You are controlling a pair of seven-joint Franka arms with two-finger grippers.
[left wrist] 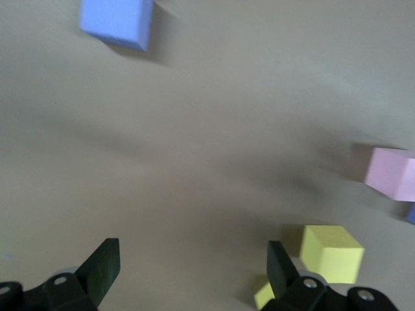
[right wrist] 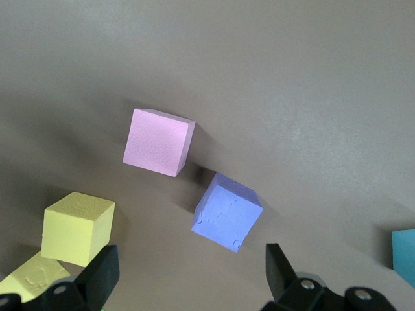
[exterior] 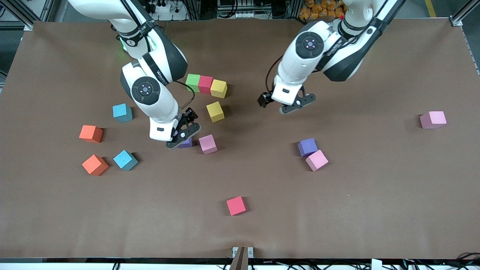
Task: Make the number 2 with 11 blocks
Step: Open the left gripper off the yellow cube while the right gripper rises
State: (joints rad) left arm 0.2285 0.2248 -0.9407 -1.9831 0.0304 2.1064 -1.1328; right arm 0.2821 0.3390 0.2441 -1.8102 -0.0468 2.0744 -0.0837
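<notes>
Scanning the front view, I see a green block (exterior: 192,82), a red block (exterior: 205,84) and a yellow block (exterior: 218,88) touching in a row, with a second yellow block (exterior: 215,111) just nearer the camera. My right gripper (exterior: 183,132) sits high over a purple block (exterior: 186,143), beside a pink block (exterior: 208,144). My left gripper (exterior: 293,105) hangs over bare table, toward the left arm's end from the yellow blocks.

In the left wrist view, the left gripper (left wrist: 193,267) is spread with nothing between its fingers (left wrist: 104,264); a yellow cube (left wrist: 331,253) lies near one finger, though the blur makes contact hard to judge.

In the right wrist view, the right gripper (right wrist: 192,272) is spread wide above the purple block (right wrist: 227,212), not touching it, with the pink block (right wrist: 159,141) close beside it.
</notes>
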